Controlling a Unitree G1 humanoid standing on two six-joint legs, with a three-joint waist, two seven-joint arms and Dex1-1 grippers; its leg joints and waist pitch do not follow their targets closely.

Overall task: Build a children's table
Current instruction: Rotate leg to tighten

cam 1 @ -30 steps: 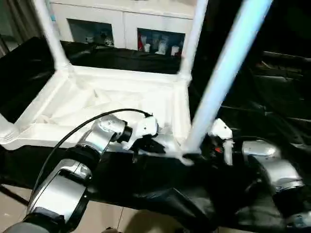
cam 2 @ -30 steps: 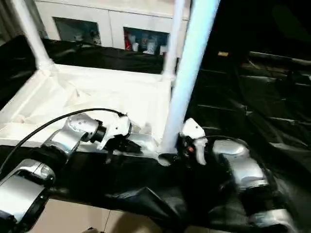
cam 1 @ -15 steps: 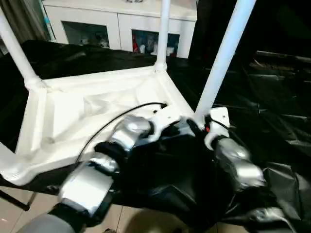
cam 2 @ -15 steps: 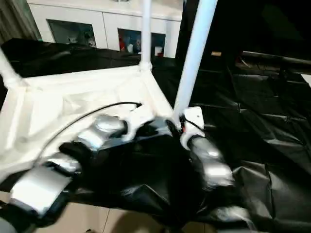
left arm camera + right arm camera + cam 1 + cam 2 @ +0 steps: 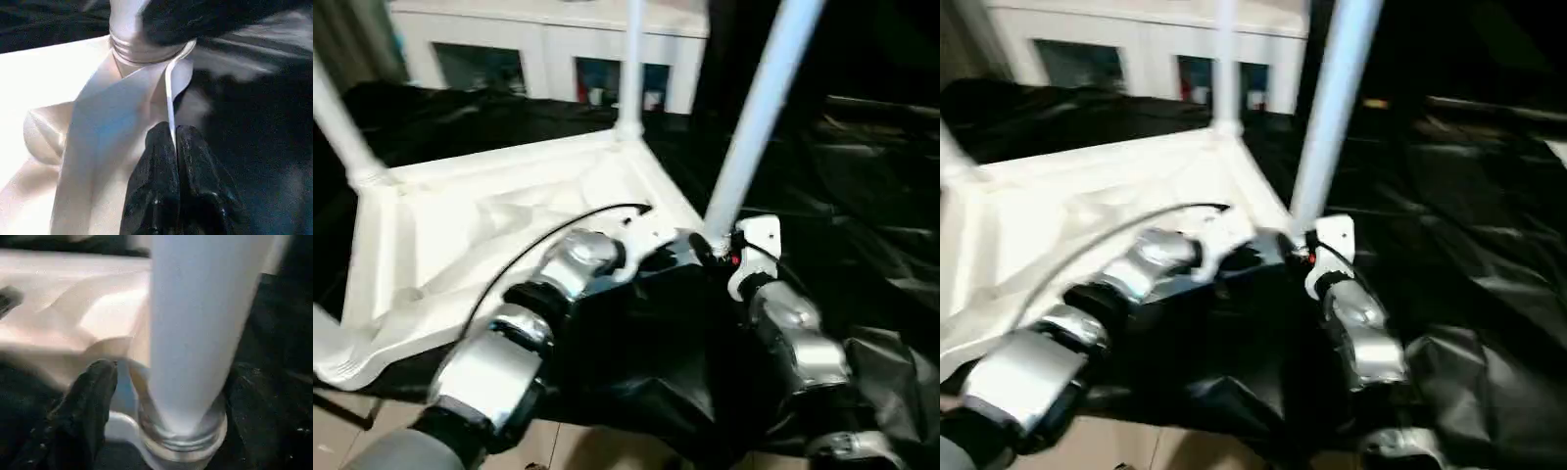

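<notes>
1. The left gripper (image 5: pixel 172 161) is pinching the thin white rim of the tabletop (image 5: pixel 499 230) between its two black fingers (image 5: pixel 156 186), which are pressed nearly together, right at the near corner socket (image 5: pixel 146 49).
2. The right gripper (image 5: pixel 724 257) is sitting at the foot of the near leg (image 5: pixel 756 113); in the right wrist view its jaws are standing wide on either side of the tube, one black finger (image 5: pixel 85 406) just beside it, and I cannot tell whether it is touching.
3. The near leg is standing upright in that corner socket, its ribbed collar (image 5: pixel 183 438) showing at the base.
4. The children's table is lying upside down on the black-draped work table (image 5: pixel 862 196), ribbed underside up, with other legs (image 5: pixel 631 69) rising from its far corners.
5. The step in hand looks to be seating this leg: the left arm is steadying the top while the right tends the tube.
6. Next, the right gripper will probably need to close on the leg low down and press or twist it home, while the left holds the rim firm so the top cannot slide on the cloth.
</notes>
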